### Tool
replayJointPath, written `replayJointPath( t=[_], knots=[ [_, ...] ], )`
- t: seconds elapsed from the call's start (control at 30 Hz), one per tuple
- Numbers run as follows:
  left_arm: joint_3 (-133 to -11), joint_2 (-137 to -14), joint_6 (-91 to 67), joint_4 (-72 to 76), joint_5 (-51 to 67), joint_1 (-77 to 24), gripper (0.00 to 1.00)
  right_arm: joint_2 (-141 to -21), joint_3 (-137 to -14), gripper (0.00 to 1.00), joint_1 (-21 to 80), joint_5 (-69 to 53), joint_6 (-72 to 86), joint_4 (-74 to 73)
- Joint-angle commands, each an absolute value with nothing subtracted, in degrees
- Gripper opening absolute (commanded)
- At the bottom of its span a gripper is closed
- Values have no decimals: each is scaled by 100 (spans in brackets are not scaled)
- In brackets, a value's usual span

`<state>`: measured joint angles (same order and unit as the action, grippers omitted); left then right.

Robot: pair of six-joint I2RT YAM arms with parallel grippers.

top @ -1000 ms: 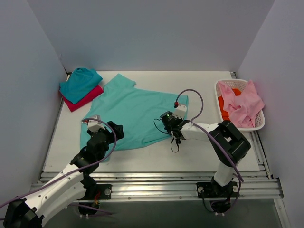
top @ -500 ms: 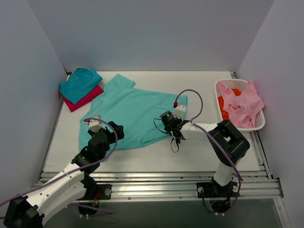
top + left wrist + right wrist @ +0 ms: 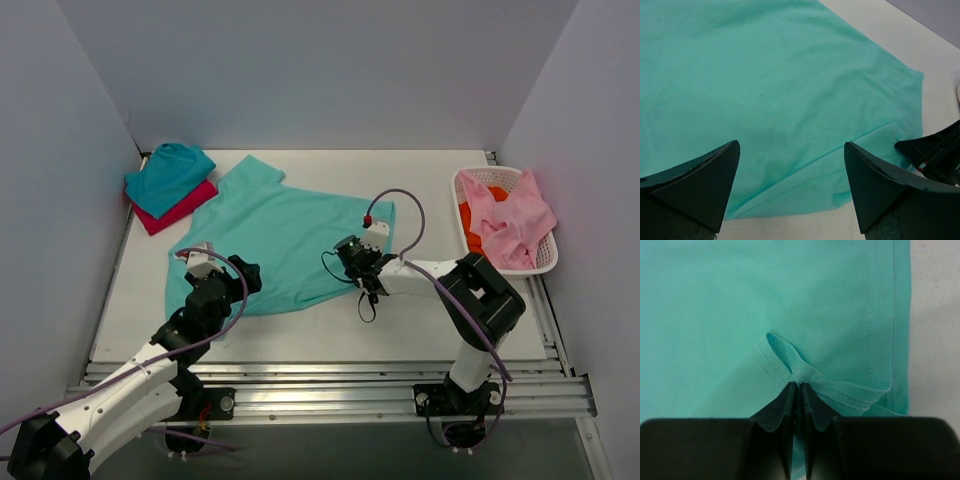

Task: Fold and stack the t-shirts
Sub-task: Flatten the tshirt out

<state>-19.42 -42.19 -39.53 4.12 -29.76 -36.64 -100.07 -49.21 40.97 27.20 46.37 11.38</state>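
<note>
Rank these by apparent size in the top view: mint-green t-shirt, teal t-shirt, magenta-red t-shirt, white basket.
1. mint-green t-shirt, spread flat
2. white basket
3. teal t-shirt, folded
4. magenta-red t-shirt: only its edge shows from under the teal one, so its full size is unsure

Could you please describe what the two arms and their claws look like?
The left arm and right arm have white links with black joints, and a purple cable loops to each wrist. The left claw and right claw have black, wedge-shaped fingers.
</note>
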Motion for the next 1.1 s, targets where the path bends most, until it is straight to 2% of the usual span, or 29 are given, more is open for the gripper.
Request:
replayJointPath(
  t=[0.0,0.37,0.53,0.77,1.07],
  knots=[
    [-1977,-4219,-3841,729,-3032,-3630,94,-9809,-5071,6,4201,3032,4658,748],
    [-1986,-4113,-3858,642,-2988,-3639,94,-9282,-5159,6,4465,3384,4728,273],
    [-1986,-4052,-3858,606,-2979,-3630,94,-9158,-5124,1,4535,3401,4755,185],
    [-2013,-4096,-3876,615,-2927,-3630,94,-8860,-5010,0,4755,3577,4878,-52],
    [-2021,-4017,-3893,563,-2848,-3639,94,-7605,-4738,0,5106,3797,5141,-896]
  ],
)
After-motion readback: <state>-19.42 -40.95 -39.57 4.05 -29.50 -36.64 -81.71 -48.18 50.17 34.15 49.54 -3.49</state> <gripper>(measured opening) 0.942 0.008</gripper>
